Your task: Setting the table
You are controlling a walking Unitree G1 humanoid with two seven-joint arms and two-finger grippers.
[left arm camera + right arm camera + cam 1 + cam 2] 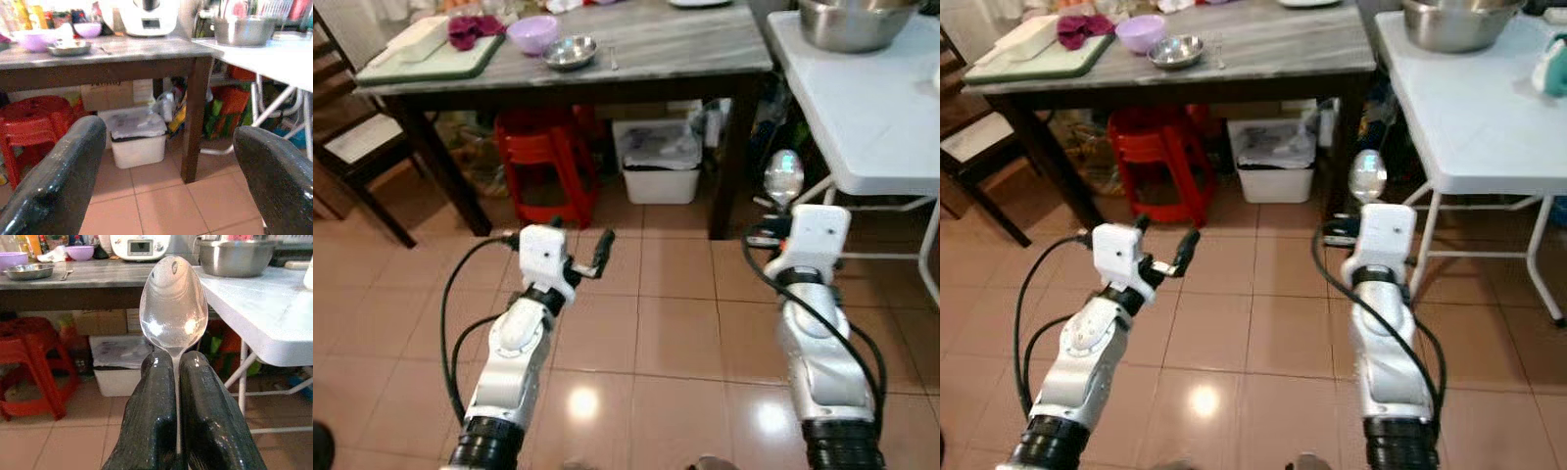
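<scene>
My right gripper (175, 382) is shut on a shiny metal spoon (173, 301), whose bowl (783, 176) sticks up ahead of the wrist, over the tiled floor short of the tables. My left gripper (579, 245) is held out at the same height, open, with nothing between its black fingers (54, 181). Ahead stands a dark table with a grey marble top (675, 44). On it sit a small steel dish (571, 51), a fork (613, 59), a purple bowl (532, 33) and a green board (431, 61) with a red cloth.
A white folding table (862, 108) carrying a big steel bowl (852, 20) stands to the right. Under the marble table are a red stool (548, 162) and a white bin (658, 162). A dark wooden chair (352, 147) is at left.
</scene>
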